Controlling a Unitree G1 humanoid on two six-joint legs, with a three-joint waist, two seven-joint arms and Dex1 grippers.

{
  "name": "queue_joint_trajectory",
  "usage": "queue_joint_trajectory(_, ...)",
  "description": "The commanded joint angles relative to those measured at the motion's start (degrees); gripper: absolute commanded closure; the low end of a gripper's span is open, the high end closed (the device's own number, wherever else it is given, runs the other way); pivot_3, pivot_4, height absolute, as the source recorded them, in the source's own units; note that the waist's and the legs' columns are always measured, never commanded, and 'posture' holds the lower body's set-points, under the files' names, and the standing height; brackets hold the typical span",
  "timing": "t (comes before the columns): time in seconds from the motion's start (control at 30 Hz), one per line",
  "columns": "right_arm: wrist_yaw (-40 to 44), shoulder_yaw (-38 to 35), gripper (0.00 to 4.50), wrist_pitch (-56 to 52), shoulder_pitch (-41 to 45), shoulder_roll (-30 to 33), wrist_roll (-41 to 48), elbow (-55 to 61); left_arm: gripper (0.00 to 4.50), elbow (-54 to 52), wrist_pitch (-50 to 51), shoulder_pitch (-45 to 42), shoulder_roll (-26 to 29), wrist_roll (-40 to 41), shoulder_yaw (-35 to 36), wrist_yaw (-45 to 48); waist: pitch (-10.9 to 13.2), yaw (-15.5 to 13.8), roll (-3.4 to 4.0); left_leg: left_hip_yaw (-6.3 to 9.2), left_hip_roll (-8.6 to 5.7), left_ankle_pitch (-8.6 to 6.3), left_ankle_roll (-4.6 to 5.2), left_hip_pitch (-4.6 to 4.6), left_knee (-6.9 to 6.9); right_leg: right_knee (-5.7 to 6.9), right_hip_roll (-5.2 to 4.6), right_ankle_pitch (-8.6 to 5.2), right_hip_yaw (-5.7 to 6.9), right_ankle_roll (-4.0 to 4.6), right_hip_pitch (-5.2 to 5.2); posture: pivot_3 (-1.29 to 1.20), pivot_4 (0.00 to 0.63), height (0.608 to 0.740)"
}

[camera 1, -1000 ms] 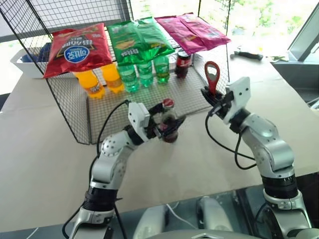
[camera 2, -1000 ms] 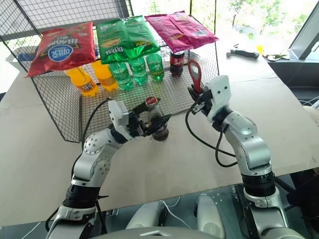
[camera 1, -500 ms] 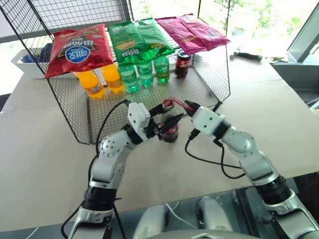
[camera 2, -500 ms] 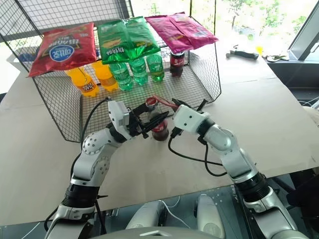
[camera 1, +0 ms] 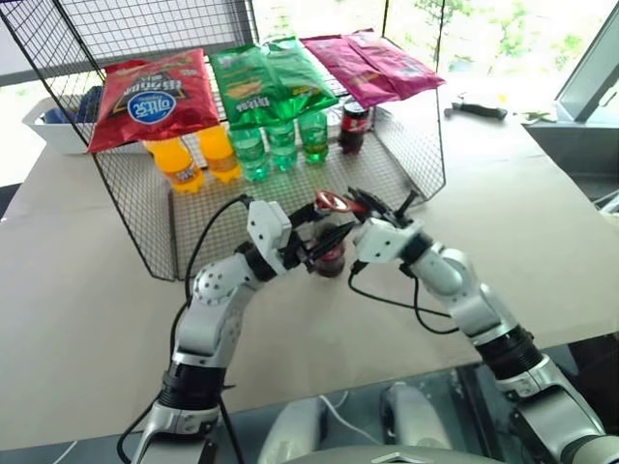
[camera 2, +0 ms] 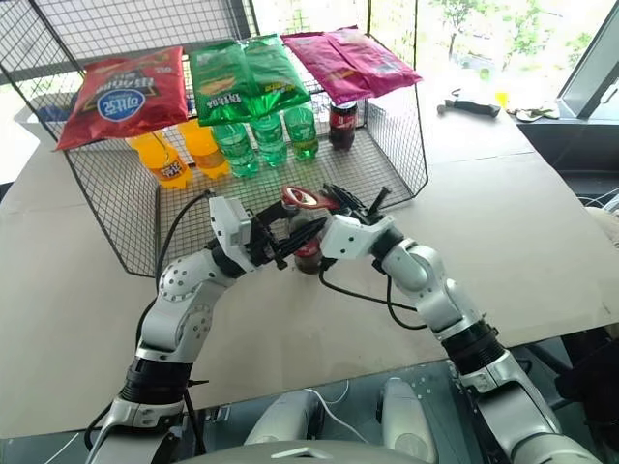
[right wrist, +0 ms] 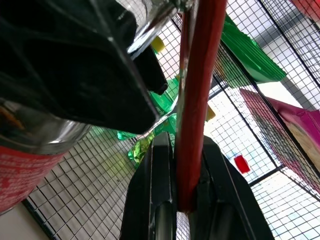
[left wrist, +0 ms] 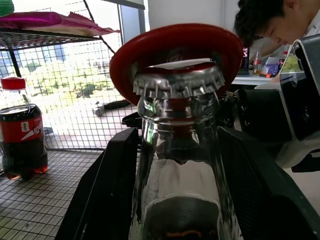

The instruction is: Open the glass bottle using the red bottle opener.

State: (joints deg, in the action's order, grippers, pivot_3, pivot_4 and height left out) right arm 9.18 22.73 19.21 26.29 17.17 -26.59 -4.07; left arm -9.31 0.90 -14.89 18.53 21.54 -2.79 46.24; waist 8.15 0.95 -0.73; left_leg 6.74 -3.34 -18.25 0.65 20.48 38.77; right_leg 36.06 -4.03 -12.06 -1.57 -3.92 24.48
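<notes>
The left pincer (camera 1: 324, 239) pinches the glass bottle (left wrist: 177, 165) upright, and the right pincer (camera 1: 353, 205), pinching the red bottle opener (left wrist: 175, 52), lays its ring over the cap.

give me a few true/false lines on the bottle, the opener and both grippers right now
1. The left gripper holds the glass bottle. True.
2. The crown cap is already off. False: it sits on the neck.
3. The right gripper is shut on the red bottle opener. True.
4. The opener's ring lies on the table. False: it is at the cap.
5. The glass bottle stands inside the wire rack. False: it is in front of it.
</notes>
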Motion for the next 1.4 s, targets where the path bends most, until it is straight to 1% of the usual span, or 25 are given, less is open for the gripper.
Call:
queue_joint_trajectory(0.03, 1.3, 2.6, 4.50, 2.8, -0.4, -0.3, -1.4, -2.9, 2.55, 1.1, 0.9, 0.4, 0.4, -0.7, -0.8, 0.0, 0.0, 0.0, 0.03, -0.02, 0.00, 0.00, 0.00, -0.07, 0.00, 0.00, 0.00, 0.00, -0.01, 0.00, -0.06, 0.00, 0.150, 0.740)
queue_joint_trajectory(0.1, 2.1, 2.6, 4.50, 3.6, -0.5, -0.3, -0.7, -4.0, 2.55, 1.3, 1.0, 0.3, 0.4, -0.7, -0.9, 0.0, 0.0, 0.0, 0.04, -0.02, -0.01, 0.00, 0.00, -0.33, -0.03, -0.04, 0.00, 0.00, -0.01, 0.00, -0.35, 0.00, 0.150, 0.740)
queue_joint_trajectory(0.17, 1.9, 3.2, 4.50, 6.4, 0.3, 0.9, -2.3, -4.7, 2.56, 1.3, 1.1, 0.2, 0.5, -0.7, -0.9, 0.1, 0.0, 0.0, 0.06, -0.03, -0.01, -0.01, 0.01, -0.79, -0.17, -0.15, 0.00, -0.01, -0.02, 0.00, -0.81, 0.00, 0.150, 0.740)
queue_joint_trajectory(0.37, -2.3, 3.2, 4.50, 14.8, 5.7, 6.8, -10.8, -6.9, 2.58, 2.4, 1.1, -0.3, 0.5, -0.8, -0.7, 0.4, -0.1, 0.0, 0.12, -0.04, 0.00, 0.00, 0.01, -0.86, -0.17, -0.11, 0.02, -0.01, -0.03, 0.00, -0.85, 0.00, 0.150, 0.740)
queue_joint_trajectory(0.53, -7.0, 1.1, 4.50, 17.0, 11.0, 10.8, -16.6, -8.6, 2.58, 2.6, 1.1, -0.4, 0.2, -1.0, -0.8, 0.2, -0.1, -0.1, 0.14, -0.05, 0.00, 0.00, 0.00, -0.84, -0.20, -0.13, 0.01, -0.01, -0.04, 0.01, -0.83, 0.00, 0.150, 0.740)
queue_joint_trajectory(0.67, -9.7, 0.4, 4.50, 17.7, 14.6, 12.4, -19.1, -10.4, 2.59, 2.7, 1.1, -0.3, 0.1, -1.0, -0.9, 0.2, -0.1, -0.2, 0.15, -0.03, -0.01, 0.00, 0.00, -0.80, -0.20, -0.15, 0.00, -0.01, -0.04, 0.01, -0.82, 0.00, 0.150, 0.740)
queue_joint_trajectory(0.77, -11.0, 0.1, 4.50, 18.5, 16.5, 13.1, -19.7, -11.6, 2.59, 2.8, 1.1, -0.2, 0.0, -1.0, -1.1, 0.2, -0.1, -0.2, 0.16, -0.04, -0.02, 0.00, 0.01, -0.79, -0.19, -0.14, -0.01, -0.01, -0.04, 0.01, -0.81, 0.00, 0.150, 0.740)
queue_joint_trajectory(1.13, -11.7, -1.2, 4.50, 19.0, 17.7, 14.5, -19.8, -11.0, 2.59, 2.5, 1.0, 0.1, -0.4, -0.6, -1.0, 0.0, -0.1, -0.3, 0.17, -0.01, -0.03, 0.00, 0.00, -0.74, -0.20, -0.16, -0.02, -0.01, -0.04, 0.01, -0.80, 0.00, 0.150, 0.740)
queue_joint_trajectory(1.4, -12.7, -1.7, 4.50, 21.2, 20.6, 16.8, -20.9, -12.7, 2.62, 2.3, 1.2, 0.2, -0.6, -0.4, -1.2, 0.1, 0.0, -0.4, 0.19, 0.01, -0.04, 0.01, 0.01, -0.72, -0.20, -0.18, -0.02, -0.01, -0.03, 0.01, -0.79, 0.00, 0.150, 0.740)
